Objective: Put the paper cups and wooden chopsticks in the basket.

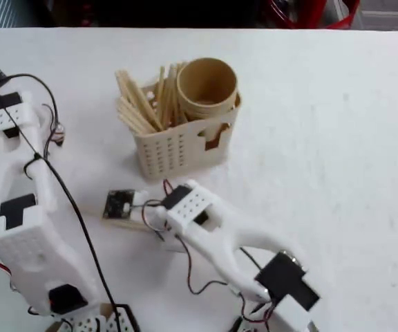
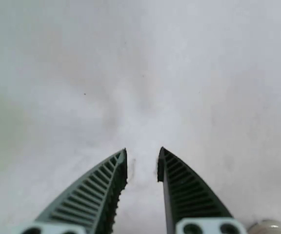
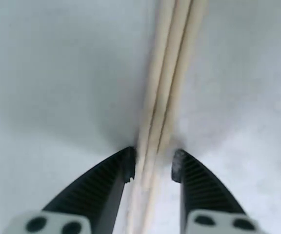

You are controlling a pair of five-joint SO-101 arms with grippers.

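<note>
Right gripper point(image 3: 152, 163): jaws spread and set astride the loose chopsticks point(image 3: 172, 73), one finger on each side of the bundle. One finger point(image 3: 116, 180) lies against the outermost stick. The other finger point(image 3: 194, 185) stands just clear of the bundle, so the sticks are straddled and not pinched.

The loose chopsticks, about three pale wooden sticks lying side by side, rest flat on the table point(image 3: 48, 83) and run straight away from the jaws. In the high view a short tan length of them point(image 1: 133, 223) shows beneath the wrist end of the right arm point(image 1: 220, 235). They lie near the basket point(image 1: 178, 149), on its side nearer the arms, and apart from it.

The basket, a cream perforated box, stands upright near the middle of the white table point(image 1: 337, 138). It holds the stored chopsticks point(image 1: 140, 104), which lean and fan out towards one end. The paper cups point(image 1: 207, 86), nested one in another with the mouth upward, fill the other end.

Left gripper point(image 2: 142, 163): jaws slightly parted with a narrow gap, nothing between them, directed at bare table surface point(image 2: 140, 73). The left arm point(image 1: 16, 207) lies along the table's side, well apart from the basket.
</note>
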